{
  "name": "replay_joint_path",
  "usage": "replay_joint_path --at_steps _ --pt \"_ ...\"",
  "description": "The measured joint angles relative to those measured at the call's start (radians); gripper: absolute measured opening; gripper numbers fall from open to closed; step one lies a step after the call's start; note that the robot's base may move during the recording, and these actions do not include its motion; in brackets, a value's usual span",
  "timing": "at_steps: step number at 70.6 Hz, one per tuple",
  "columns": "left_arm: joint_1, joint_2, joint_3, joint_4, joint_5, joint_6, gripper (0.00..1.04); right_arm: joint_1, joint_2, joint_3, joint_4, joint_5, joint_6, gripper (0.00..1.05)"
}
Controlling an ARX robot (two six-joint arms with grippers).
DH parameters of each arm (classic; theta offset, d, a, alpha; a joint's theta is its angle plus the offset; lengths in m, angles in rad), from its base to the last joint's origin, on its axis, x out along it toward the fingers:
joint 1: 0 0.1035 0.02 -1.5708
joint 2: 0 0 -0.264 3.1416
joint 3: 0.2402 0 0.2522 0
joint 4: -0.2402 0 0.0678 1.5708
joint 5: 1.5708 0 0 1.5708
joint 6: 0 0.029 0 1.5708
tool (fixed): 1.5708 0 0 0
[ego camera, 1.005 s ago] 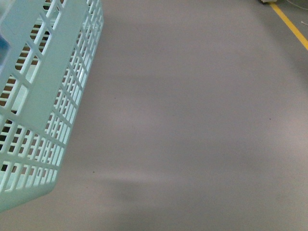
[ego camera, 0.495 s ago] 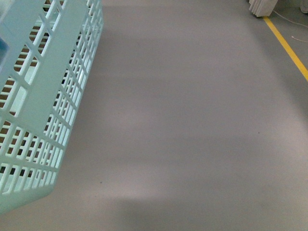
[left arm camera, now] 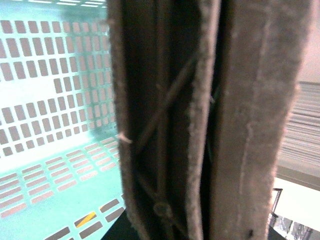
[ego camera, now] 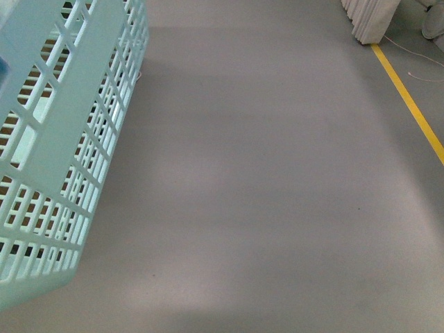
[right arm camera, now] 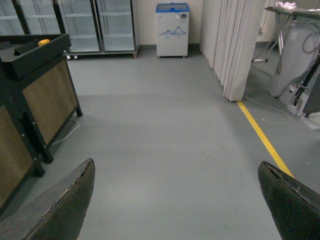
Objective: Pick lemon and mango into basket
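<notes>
Here the basket (ego camera: 76, 125) fills the near left, its lattice wall slanted, gray floor (ego camera: 263, 173) to its right. The right fingers (right arm camera: 60, 210) are spread wide over the floor. Something brown and ribbed crowds the left wrist view (left fingers hidden, so I cannot tell their state). A yellow line (ego camera: 409, 104) runs far right.

The basket (ego camera: 69, 139) blocks the left; open floor (ego camera: 263, 173) spreads beside it; a dark panelled stand (right arm camera: 35, 100) and a curtain (right arm camera: 235, 45) bound it farther off.
</notes>
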Motion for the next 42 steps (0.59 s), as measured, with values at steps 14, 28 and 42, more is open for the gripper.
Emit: replay_joint_path --at_steps 14,28,42 --pt "0.0 0.0 0.0 0.0 -0.001 0.0 0.16 0.0 0.0 0.0 0.0 -0.001 0.0 0.96" --pt "0.0 0.0 0.001 0.0 0.0 0.0 0.16 0.0 0.0 0.0 0.0 0.0 0.0 0.96" --pt "0.0 0.0 0.001 0.0 0.0 0.0 0.16 0.0 0.0 0.0 0.0 0.0 0.0 0.96"
